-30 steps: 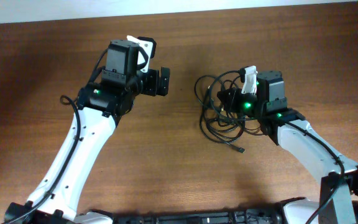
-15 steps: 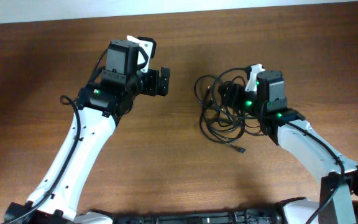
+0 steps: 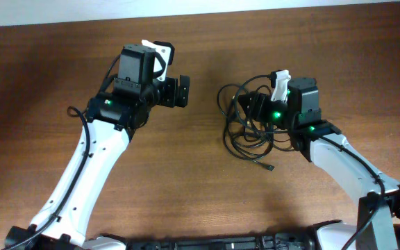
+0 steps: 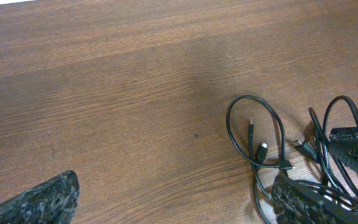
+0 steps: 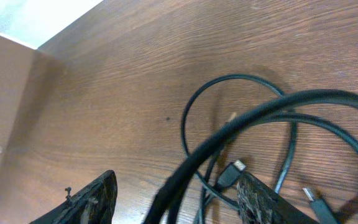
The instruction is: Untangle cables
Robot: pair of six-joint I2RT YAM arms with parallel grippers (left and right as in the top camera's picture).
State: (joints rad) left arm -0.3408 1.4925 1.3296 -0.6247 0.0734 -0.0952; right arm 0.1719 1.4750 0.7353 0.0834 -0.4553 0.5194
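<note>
Black cables [image 5: 260,115] (limp, light, snag-prone) are best taken near a plug; left end effector [image 3: 184,91] and right end effector [image 3: 257,109] are held apart, gripping nothing.

Bare table [image 3: 207,194] open at lower centre and upper left, cables [image 3: 247,125] heaped right of centre, left arm [image 3: 92,156] crossing lower left
</note>
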